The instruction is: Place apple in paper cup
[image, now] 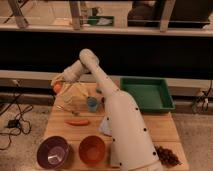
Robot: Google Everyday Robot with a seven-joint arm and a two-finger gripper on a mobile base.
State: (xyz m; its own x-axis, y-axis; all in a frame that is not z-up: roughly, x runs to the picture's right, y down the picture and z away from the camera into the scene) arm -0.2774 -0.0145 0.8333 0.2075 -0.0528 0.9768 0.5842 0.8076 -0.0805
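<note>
At the counter (161,129), ten o'clock corner: end effector (60,83) touched the apple (57,88); its grip could not be told.
Risk: a loose hold could drop the apple off the edge, short of the cup (92,103).

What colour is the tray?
The tray is green in the camera view. The gripper is by the apple at the table's far corner.

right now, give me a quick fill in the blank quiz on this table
The gripper hovers at the far left corner of the table, beside the ____.
The leftmost bowl is ____.
The tray at the far right is ____.
The cup behind the carrot is ____.
Missing words: apple, purple, green, blue.
</note>
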